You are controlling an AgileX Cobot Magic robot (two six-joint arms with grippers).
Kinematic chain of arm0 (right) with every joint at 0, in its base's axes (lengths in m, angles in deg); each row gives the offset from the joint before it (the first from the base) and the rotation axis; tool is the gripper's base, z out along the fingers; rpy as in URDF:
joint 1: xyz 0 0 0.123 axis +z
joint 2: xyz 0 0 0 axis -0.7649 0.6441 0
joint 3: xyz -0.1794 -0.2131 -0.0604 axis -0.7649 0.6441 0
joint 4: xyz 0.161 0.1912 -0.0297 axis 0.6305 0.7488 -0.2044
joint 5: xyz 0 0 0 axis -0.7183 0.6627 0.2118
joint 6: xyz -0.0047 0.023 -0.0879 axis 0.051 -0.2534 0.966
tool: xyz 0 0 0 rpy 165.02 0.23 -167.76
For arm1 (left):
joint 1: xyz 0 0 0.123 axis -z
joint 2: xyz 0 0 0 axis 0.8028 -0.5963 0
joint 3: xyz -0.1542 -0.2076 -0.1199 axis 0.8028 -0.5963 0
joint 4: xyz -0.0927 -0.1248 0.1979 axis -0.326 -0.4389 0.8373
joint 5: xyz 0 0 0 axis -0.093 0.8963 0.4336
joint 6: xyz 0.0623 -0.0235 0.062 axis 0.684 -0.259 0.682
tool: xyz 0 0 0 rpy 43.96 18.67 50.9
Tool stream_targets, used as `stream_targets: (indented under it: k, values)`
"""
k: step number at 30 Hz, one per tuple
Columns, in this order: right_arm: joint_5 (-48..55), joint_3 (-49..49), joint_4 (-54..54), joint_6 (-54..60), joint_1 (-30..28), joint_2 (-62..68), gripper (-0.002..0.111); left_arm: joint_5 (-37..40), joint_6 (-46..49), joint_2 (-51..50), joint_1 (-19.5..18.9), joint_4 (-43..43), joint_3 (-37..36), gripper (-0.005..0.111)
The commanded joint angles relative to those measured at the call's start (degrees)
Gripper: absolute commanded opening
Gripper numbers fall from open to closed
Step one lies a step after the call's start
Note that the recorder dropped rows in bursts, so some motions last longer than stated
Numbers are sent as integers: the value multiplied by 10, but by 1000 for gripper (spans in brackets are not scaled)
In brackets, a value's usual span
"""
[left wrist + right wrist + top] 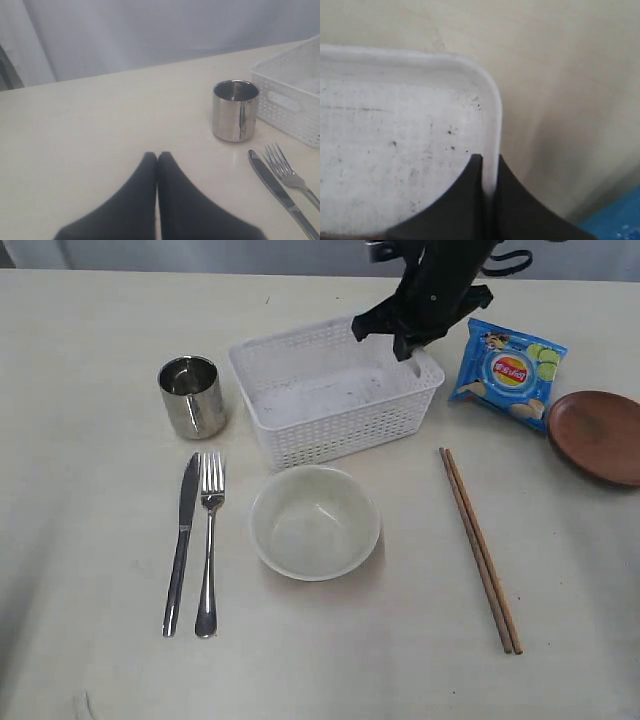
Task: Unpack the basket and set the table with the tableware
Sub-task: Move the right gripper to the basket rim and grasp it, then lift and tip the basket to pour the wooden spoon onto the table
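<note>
Exterior overhead, wrists low, 3 share basket [340,435]

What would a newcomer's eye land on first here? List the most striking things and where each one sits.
The right gripper stands out, its fingers shut on the right-hand rim of the empty white basket at the back middle of the table. In front lies a place setting: off-white bowl, knife and fork to its left, chopsticks to its right, steel mug left of the basket. A blue crisp bag and brown plate sit far right.
</note>
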Motion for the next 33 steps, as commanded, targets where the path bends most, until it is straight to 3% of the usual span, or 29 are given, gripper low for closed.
stream_targets:
  k: [1, 6, 17, 21, 33]
  values:
    - [-46, -6, -73, -42, -2, -43, -1, 0, 0, 2, -1, -5, -2, 0]
    - [-83, -4, -202, -128, 1, -100, -1, 0, 0, 2, -1, -5, -2, 0]
    - [-98, 152, -855, -595, 67, -228, -1, 0, 0, 2, -1, -5, -2, 0]
    - [-49, 206, -1013, -672, 98, -232, -1, 0, 0, 2, -1, -5, -2, 0]
    - [33, 223, -1013, -540, 150, -191, -1, 0, 0, 2, -1, -5, -2, 0]
